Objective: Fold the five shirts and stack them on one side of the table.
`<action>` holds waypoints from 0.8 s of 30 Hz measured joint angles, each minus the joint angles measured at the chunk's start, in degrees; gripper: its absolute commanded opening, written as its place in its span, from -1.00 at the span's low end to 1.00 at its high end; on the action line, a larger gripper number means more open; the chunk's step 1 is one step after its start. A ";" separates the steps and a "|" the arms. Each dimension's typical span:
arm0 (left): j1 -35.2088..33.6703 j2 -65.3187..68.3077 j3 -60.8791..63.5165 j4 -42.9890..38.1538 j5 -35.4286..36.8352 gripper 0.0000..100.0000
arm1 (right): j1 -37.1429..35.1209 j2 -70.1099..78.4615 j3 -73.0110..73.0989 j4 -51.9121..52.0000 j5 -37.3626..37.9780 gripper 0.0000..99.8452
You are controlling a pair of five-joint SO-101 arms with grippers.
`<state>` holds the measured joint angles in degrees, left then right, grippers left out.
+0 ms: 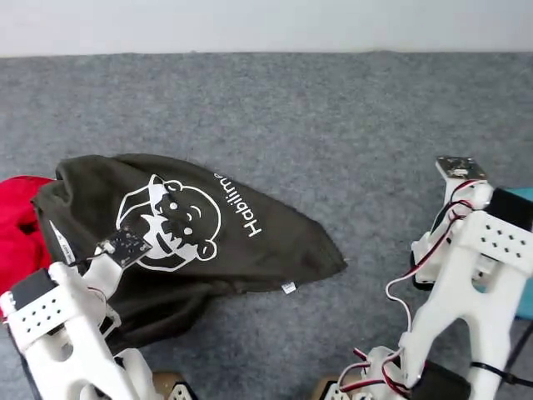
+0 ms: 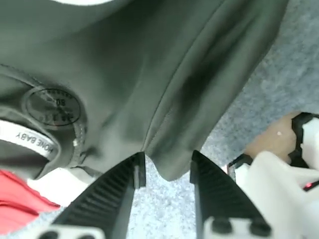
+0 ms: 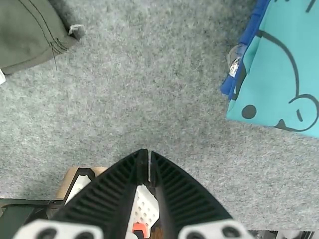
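Well, nearest me two white arms stand at the near edge of the bench [image 1: 350, 133], the left arm [image 1: 58, 333] at one corner and the right arm [image 1: 466, 275] at the other. The left tool [image 2: 167, 160] is released, its ribbed black fingers [image 2: 119, 184] spread. The hem of the dark shirt [image 1: 266, 237] dips right to the gap between their tips; whether the cloth sits between them or just past them I cannot tell. The right tool [image 3: 149, 152] is clenched on nothing, its fingers pressed together with only a slit between. It points down at grey felt, well apart from the dark shirt and near the teal shirt [image 3: 279, 69].

The dark shirt lies crumpled on the left half of the bench, not folded, its white cartoon print [image 1: 171, 221] facing up and partly under the left arm's wrist. A small white tag [image 1: 288, 288] sticks out at its near hem. Its neck opening, with a round label [image 2: 52, 105], is turned toward the left arm. Touching its left side, at the bench's edge, lies the red shirt [image 1: 18, 229], bunched. At the right edge the teal shirt lies flat beside the right arm, with a dark line drawing on it and a blue edge [image 3: 246, 55] along its side.

Farther back the felt runs to a pale wall [image 1: 250, 25].
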<state>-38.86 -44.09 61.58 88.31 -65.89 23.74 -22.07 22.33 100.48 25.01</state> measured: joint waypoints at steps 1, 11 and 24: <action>-0.09 0.00 0.00 0.00 -0.62 -0.76 | 0.00 0.00 0.00 0.00 0.00 -0.98; -0.09 0.00 0.53 -0.09 -5.98 -0.78 | 0.00 0.00 0.00 0.00 0.00 -0.98; -0.09 16.09 0.70 -3.87 -7.03 -0.77 | 0.00 0.00 0.00 0.00 0.00 -0.98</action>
<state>-38.95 -28.00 62.29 84.44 -72.92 23.74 -22.07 22.33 100.48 25.01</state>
